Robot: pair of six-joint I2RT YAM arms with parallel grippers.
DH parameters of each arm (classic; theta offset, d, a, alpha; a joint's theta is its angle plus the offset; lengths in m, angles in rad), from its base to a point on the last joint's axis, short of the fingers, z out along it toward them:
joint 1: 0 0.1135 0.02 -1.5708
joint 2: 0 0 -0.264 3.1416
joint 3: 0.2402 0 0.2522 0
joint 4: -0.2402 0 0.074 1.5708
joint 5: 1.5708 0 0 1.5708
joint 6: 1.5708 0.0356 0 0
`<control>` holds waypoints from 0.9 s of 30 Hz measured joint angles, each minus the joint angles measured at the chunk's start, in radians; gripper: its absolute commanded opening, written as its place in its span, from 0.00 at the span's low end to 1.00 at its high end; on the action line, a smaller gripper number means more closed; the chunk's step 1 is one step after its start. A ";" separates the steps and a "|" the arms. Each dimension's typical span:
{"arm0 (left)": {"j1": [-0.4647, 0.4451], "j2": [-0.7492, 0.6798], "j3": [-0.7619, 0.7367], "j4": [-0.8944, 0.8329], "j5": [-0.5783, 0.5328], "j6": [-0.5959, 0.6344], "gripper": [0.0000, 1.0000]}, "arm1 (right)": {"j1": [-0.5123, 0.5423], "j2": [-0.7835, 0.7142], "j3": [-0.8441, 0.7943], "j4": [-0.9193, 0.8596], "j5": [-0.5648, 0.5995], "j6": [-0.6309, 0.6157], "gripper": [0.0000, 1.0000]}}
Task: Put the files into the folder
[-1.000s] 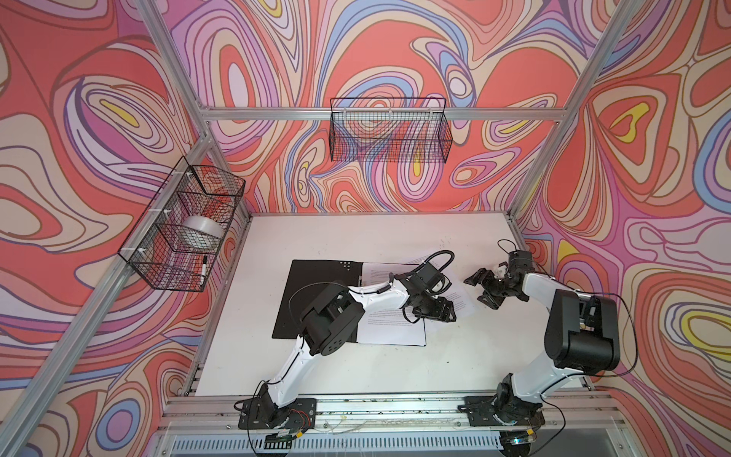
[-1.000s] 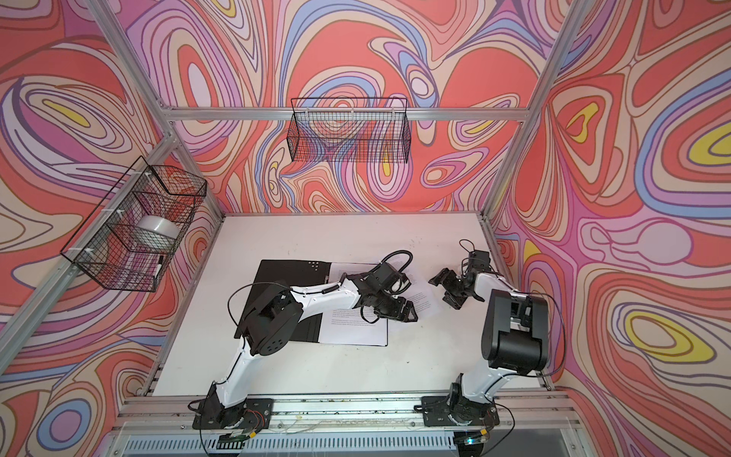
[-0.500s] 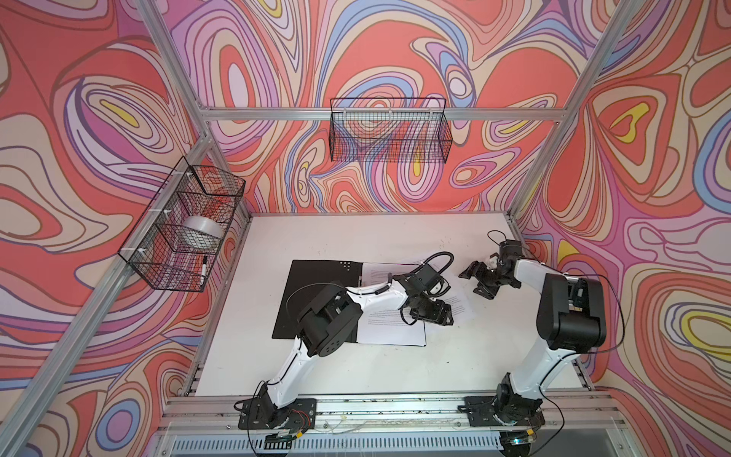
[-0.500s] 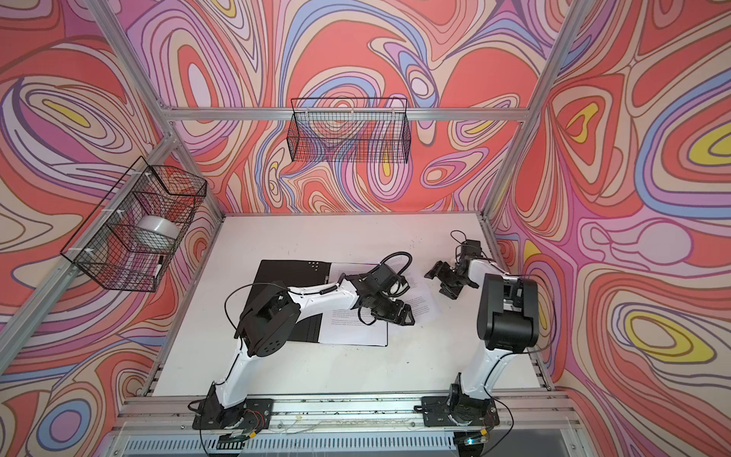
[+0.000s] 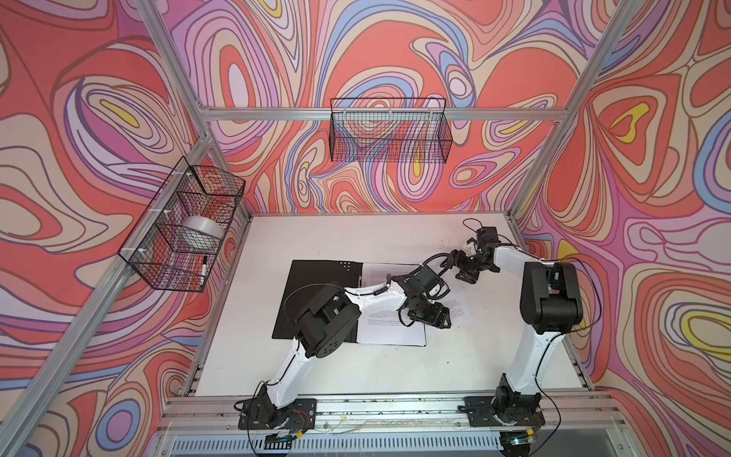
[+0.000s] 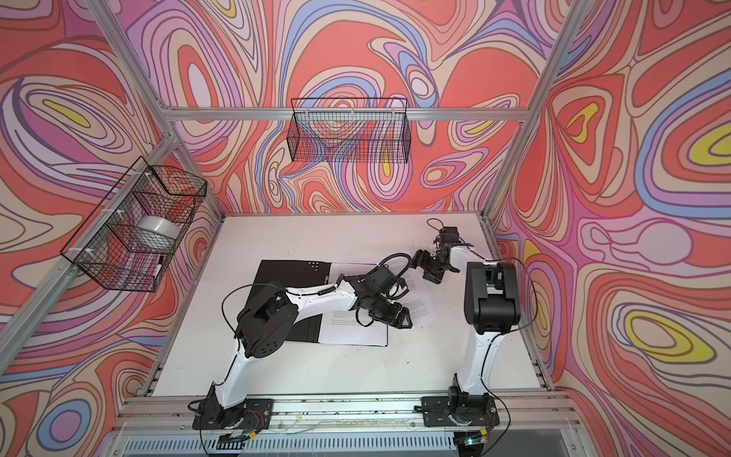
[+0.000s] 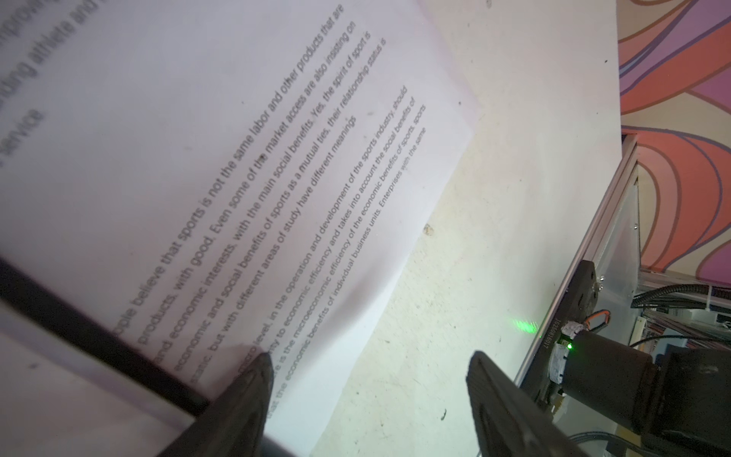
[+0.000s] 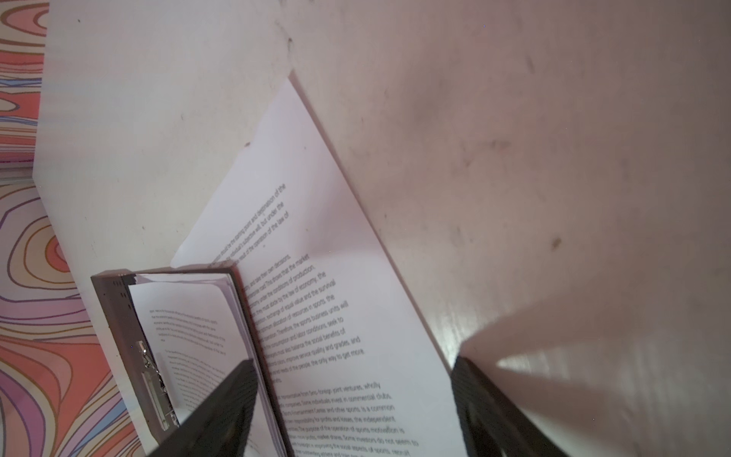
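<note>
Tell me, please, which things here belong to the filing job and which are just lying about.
For the job:
folder
papers

Lying about:
tape roll
pen
side basket
back basket

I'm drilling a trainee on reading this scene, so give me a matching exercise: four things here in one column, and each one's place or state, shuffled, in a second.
Column one:
1. folder
2. skewed sheet
3. white roll
4. right gripper

Column two:
A. in the wire basket on the left wall
B. jaws apart, holding nothing
C. lying open, black inside up
D. askew, sticking out past the folder's right side

Pairs: 1-C; 2-D; 3-A; 4-B
</note>
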 measured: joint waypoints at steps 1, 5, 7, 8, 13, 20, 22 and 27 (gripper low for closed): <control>0.000 0.000 -0.001 0.000 0.000 0.002 0.78 | 0.000 -0.017 -0.026 0.010 -0.004 -0.001 0.82; 0.000 0.000 -0.001 0.000 0.002 0.007 0.78 | 0.000 -0.085 -0.132 0.037 -0.060 -0.001 0.83; 0.000 0.000 -0.001 -0.001 0.003 0.011 0.78 | 0.000 -0.103 -0.159 0.039 -0.087 -0.001 0.84; 0.000 0.000 -0.001 -0.001 0.003 0.014 0.78 | 0.000 -0.108 -0.166 0.035 -0.098 0.000 0.85; 0.000 -0.001 -0.003 0.000 0.004 0.022 0.78 | -0.030 -0.124 -0.188 -0.001 -0.171 0.017 0.87; 0.000 -0.011 -0.021 0.006 0.003 0.030 0.77 | -0.077 -0.142 -0.237 -0.011 -0.267 0.073 0.88; 0.000 -0.013 -0.023 0.008 0.004 0.033 0.77 | -0.077 -0.189 -0.286 -0.014 -0.266 0.093 0.88; 0.000 -0.014 -0.026 0.011 0.004 0.037 0.78 | -0.116 -0.322 -0.408 -0.027 -0.268 0.130 0.88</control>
